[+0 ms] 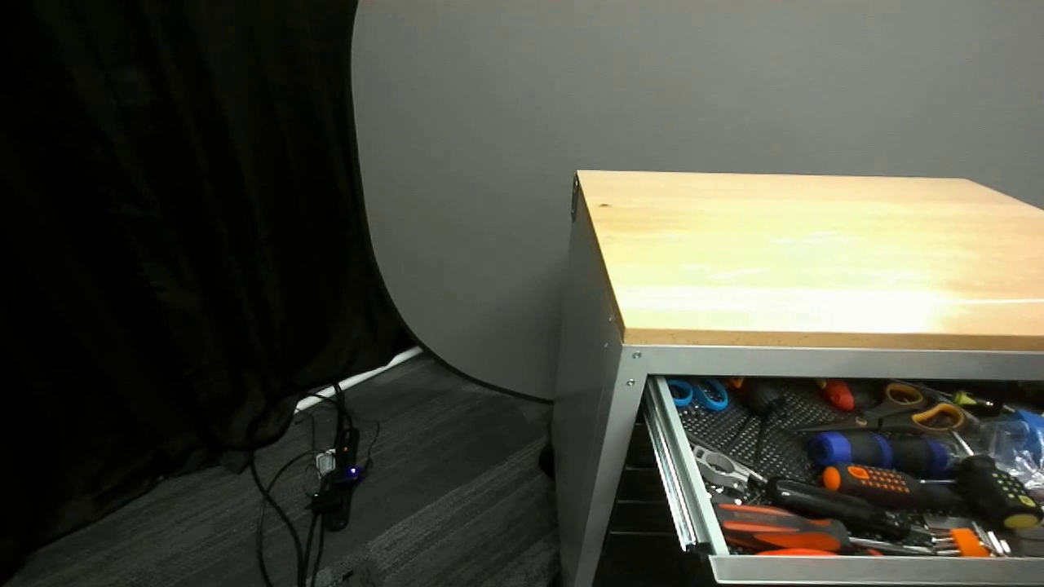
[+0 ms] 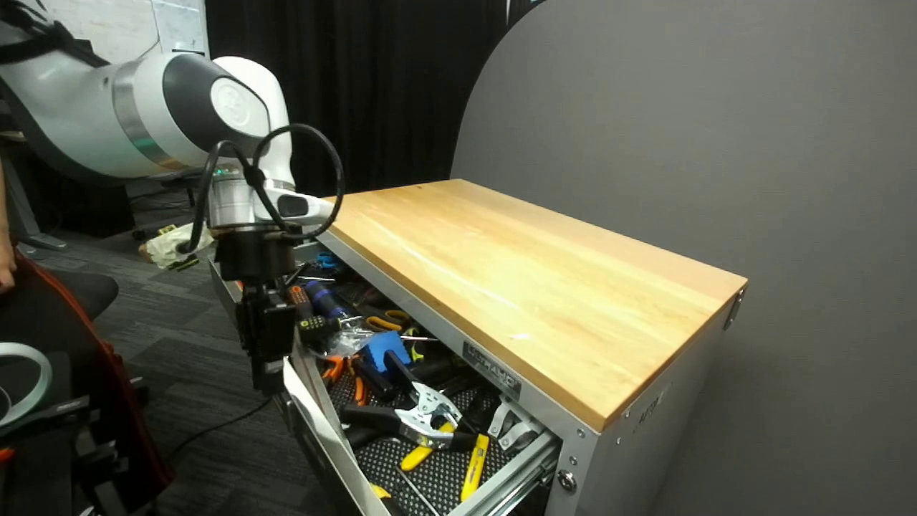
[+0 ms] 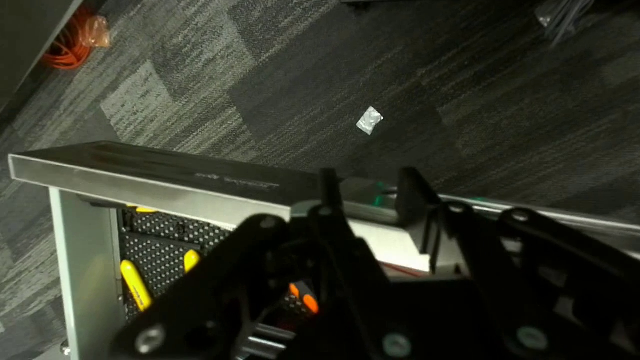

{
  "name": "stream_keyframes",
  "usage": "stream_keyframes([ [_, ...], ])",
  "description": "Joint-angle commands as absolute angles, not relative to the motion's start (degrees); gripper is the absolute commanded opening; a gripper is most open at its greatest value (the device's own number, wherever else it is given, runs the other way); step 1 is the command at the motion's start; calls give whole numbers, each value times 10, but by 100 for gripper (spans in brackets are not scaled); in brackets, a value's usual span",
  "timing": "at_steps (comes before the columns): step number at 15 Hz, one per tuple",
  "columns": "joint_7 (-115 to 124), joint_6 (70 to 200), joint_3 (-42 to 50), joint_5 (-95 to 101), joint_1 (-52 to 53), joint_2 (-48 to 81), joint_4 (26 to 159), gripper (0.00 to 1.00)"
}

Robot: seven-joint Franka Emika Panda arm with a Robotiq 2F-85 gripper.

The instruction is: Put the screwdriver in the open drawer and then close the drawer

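Observation:
The drawer is pulled open in both exterior views, with its front rim (image 1: 881,568) and front wall (image 2: 326,430) showing. In the wrist view its rim (image 3: 150,191) crosses the picture. A small yellow piece (image 3: 144,209) with a dark part lies inside against the front wall, partly hidden; it also shows in an exterior view (image 2: 380,491). It may be the screwdriver; I cannot tell for certain. My gripper (image 3: 371,195) is open and empty, pointing down at the drawer's dark front. In an exterior view the gripper (image 2: 269,380) hangs just outside that front. Contact is unclear.
The drawer holds an orange-handled tool (image 1: 783,528), a blue-banded tool (image 1: 881,452), a spring clamp (image 2: 430,412) and a yellow cutter (image 2: 474,466). The cabinet's wooden top (image 2: 501,279) stands beside the arm. A person's arm (image 2: 6,251) shows at the left edge.

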State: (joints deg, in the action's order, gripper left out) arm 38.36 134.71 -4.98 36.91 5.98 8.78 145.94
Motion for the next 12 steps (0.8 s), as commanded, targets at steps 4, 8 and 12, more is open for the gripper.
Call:
stream_keyframes([
  [4, 484, 1368, -25, 417, 96, 157, 1448, 0],
  [8, 626, 1445, -8, 472, 118, 180, 1441, 5],
  [12, 772, 1500, 4, 554, 139, 181, 1436, 4],
])
